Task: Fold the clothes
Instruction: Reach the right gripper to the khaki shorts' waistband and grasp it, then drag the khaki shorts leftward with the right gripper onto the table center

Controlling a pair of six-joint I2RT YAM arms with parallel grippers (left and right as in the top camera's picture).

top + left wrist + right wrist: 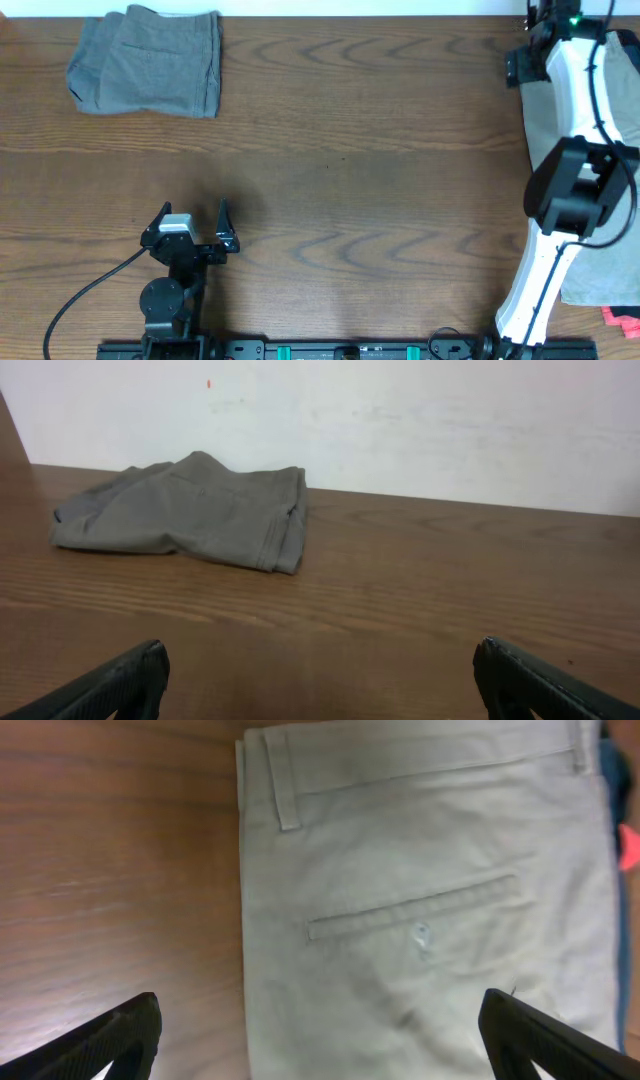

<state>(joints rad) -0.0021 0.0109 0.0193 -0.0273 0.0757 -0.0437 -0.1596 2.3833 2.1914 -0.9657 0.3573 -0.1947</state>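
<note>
1. Two pairs of shorts show clearly on the bench (380, 150). A grey-brown pair (147, 62) is folded into a compact block, its layered edges stacked on the right side.
2. A light khaki pair (420, 920) lies spread flat, showing a waistband, a belt loop and a slit back pocket with a button.
3. The grey-brown pair sits at the far left corner, well apart from the left gripper (193, 210), which is nearer and slightly to the right.
4. The khaki pair lies along the right edge, partly under the right arm, directly below the right gripper (320, 1010).
5. Both grippers are spread wide and hold nothing.
</note>
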